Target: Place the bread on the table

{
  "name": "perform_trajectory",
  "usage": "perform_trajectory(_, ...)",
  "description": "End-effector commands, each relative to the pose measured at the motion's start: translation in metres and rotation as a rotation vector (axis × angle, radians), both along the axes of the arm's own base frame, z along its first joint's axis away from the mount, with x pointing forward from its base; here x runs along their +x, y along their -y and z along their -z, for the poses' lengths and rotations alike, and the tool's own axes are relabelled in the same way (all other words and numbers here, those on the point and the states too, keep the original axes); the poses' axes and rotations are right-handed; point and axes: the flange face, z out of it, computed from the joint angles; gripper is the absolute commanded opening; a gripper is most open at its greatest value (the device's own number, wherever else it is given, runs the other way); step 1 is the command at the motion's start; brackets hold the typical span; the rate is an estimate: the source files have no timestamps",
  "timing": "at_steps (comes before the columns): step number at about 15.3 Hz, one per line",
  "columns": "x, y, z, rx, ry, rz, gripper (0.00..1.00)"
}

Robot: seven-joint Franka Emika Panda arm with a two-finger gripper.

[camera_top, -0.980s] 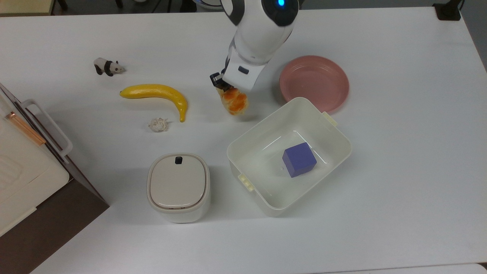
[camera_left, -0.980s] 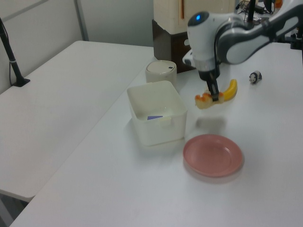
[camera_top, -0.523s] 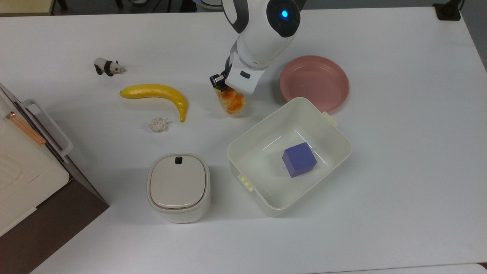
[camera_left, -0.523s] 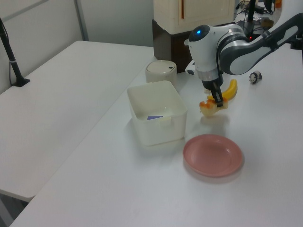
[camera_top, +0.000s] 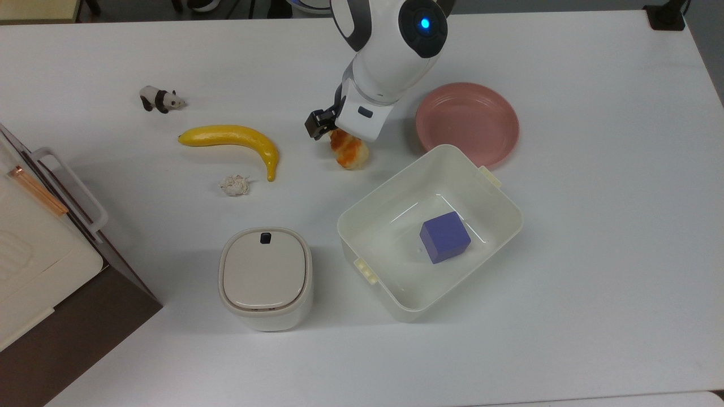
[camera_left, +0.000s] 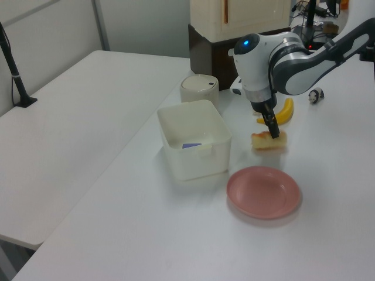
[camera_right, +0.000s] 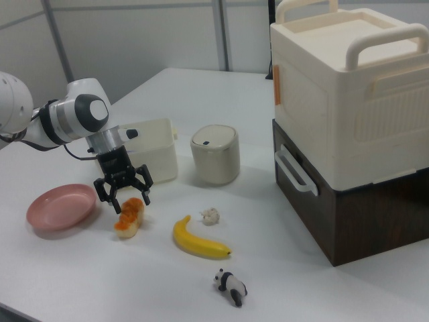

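While the bread (camera_right: 129, 216) lies on the table (camera_right: 80, 268), the claw (camera_right: 123, 192) straddles it, spread apart.

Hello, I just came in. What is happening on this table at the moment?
A single robot arm is setting down the bread. The bun lies on the white table, between the banana and the pink plate, just beyond the cream tub. The gripper is directly above the bread with its fingers spread open, so the bread looks released. The tub holds a purple cube.
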Motion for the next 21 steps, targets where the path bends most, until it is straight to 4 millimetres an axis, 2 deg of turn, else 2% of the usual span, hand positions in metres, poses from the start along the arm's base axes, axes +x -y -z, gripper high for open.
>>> perform_trajectory(1,0.003,0.002,-0.014,-0.014,0.029,-0.006,1.0)
perform_trajectory(3,0.012,0.005,-0.037,-0.005,0.052,0.013,1.0)
perform_trajectory(6,0.032,0.017,-0.086,0.069,0.112,0.108,1.0)
perform_trajectory(9,0.041,0.03,-0.116,0.109,0.14,0.142,1.0)
perform_trajectory(11,0.046,0.046,-0.145,0.123,0.162,0.198,1.0)
perform_trajectory(13,0.049,0.054,-0.174,0.181,0.19,0.301,1.0)
perform_trajectory(14,0.052,0.071,-0.189,0.189,0.204,0.353,1.0)
perform_trajectory(15,0.053,0.078,-0.201,0.204,0.212,0.376,1.0)
perform_trajectory(18,0.057,0.101,-0.225,0.253,0.236,0.496,1.0)
perform_trajectory(21,0.071,0.121,-0.244,0.286,0.278,0.613,1.0)
